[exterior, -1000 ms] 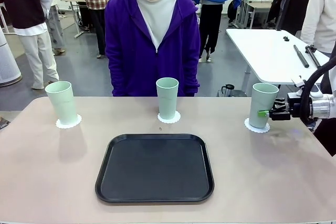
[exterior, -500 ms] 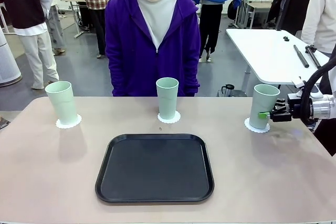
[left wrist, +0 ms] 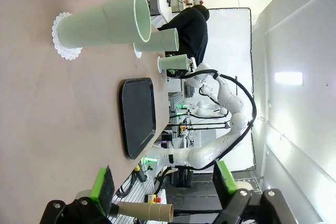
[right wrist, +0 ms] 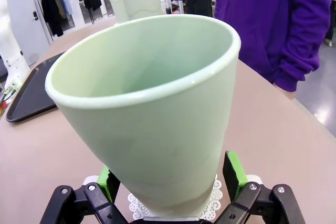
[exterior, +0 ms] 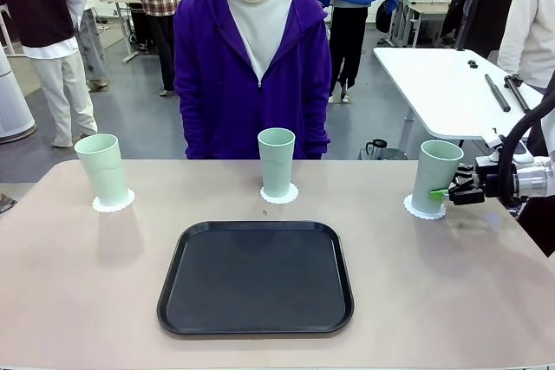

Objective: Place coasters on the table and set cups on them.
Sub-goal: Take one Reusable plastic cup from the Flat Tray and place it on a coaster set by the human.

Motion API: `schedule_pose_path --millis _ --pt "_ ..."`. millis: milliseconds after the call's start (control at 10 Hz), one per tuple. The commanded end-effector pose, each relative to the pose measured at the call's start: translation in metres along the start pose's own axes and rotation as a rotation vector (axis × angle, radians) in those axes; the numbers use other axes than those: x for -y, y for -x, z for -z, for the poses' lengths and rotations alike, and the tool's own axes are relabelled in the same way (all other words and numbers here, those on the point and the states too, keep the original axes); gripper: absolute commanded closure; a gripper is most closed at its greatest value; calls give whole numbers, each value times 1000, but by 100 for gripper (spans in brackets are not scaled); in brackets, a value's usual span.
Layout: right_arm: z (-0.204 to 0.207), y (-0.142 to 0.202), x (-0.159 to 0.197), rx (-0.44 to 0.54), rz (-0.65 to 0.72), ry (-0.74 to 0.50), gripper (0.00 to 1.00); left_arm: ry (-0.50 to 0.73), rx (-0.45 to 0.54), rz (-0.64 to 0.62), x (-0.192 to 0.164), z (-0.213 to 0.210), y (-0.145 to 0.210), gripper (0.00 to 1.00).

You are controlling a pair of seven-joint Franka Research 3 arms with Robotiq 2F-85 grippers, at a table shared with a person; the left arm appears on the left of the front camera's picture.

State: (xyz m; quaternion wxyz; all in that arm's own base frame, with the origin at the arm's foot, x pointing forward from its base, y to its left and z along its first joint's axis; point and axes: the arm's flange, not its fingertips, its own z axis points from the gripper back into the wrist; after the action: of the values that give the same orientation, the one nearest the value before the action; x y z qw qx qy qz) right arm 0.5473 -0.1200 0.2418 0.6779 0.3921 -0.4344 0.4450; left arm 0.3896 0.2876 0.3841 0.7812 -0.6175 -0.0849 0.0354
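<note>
Since the earlier frame the right gripper [exterior: 444, 192] has been drawn slightly back toward the table's right edge, and its green pads [right wrist: 232, 174] are now seen spread, one on each side of the right cup [exterior: 434, 176], apparently no longer pressing it. That cup is stood between the fingers on its coaster [exterior: 422, 209], whose lacy edge is seen just beyond the fingertips in the right wrist view. The middle cup [exterior: 277, 161] and left cup [exterior: 102, 169] are each set on a coaster on the table [exterior: 87, 283], well apart from the fingers. A black tray [exterior: 256, 276] is seen nearer. The left gripper [left wrist: 165, 187] is held with fingers spread, nothing between them.
</note>
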Motion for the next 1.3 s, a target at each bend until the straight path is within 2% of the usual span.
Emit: schedule_pose_path --millis 0,800,1200 --pt "-3 -3 -4 -49 -23 10 0 3 3 3 2 -1 2 0" --pt "-29 -6 -3 -179 -13 59 0 3 3 3 2 -1 2 0" --pt "-59 -23 -7 -304 39 129 0 3 3 3 2 -1 2 0"
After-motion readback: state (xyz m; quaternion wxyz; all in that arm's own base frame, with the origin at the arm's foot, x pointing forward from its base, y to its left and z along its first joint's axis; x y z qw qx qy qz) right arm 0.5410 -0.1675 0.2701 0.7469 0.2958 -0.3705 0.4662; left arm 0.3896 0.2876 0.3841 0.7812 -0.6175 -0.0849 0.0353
